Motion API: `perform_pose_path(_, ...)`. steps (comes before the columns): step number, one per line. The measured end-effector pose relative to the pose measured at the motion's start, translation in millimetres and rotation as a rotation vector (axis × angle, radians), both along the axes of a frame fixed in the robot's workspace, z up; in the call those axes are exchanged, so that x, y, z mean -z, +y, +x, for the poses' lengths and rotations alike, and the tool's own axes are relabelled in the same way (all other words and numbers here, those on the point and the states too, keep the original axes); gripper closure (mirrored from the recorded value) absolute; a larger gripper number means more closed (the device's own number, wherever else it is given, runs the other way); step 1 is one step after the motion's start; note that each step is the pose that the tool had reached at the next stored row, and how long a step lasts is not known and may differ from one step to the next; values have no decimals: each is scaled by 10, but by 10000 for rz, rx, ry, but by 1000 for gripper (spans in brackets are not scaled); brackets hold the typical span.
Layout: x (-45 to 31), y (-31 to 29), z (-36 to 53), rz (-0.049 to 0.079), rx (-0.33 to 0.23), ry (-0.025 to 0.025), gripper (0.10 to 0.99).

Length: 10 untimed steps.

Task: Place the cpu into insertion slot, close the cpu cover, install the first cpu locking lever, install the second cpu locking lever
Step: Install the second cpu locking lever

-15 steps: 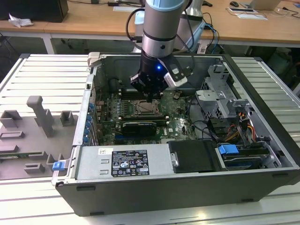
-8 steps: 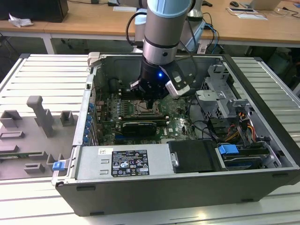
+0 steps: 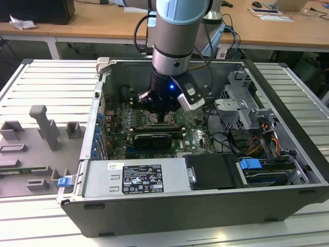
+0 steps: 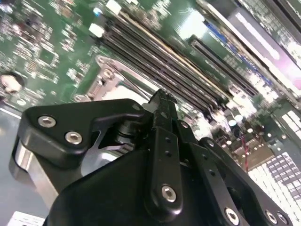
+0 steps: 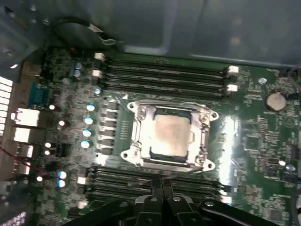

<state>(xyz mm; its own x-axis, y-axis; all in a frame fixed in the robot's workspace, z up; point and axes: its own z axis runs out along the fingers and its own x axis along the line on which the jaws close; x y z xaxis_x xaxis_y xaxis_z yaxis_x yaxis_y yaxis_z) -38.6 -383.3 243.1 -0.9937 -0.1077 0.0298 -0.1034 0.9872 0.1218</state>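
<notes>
One cpu point(image 5: 171, 135) | pale silver-beige face | seated, cpu cover point(image 5: 203, 123) framing

The pale silver-beige cpu point(image 5: 171, 134) sits flat in the insertion slot point(image 5: 141, 136). The silver cpu cover point(image 5: 203, 123) lies closed around it, framing its face.

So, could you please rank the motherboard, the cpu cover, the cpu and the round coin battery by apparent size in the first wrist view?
1. motherboard
2. cpu cover, framing the chip
3. cpu
4. coin battery, clearly smallest
</notes>
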Motion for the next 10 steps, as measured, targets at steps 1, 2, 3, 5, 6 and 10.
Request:
perform_pose_path(1, 3, 0, -56, 31, 1, 1, 980)
perform_pose_path(2, 9, 1, -64, 39, 1, -1, 980)
perform_pose_path(3, 18, 0, -64, 44, 0, 0, 980)
perform_pose_path(5, 45, 0, -65, 87, -1, 0, 980)
perform_pose_path(6, 66, 0, -67, 108, -9, -1, 980)
perform_pose_path(10, 165, -4, -95, 221, -15, -3, 980)
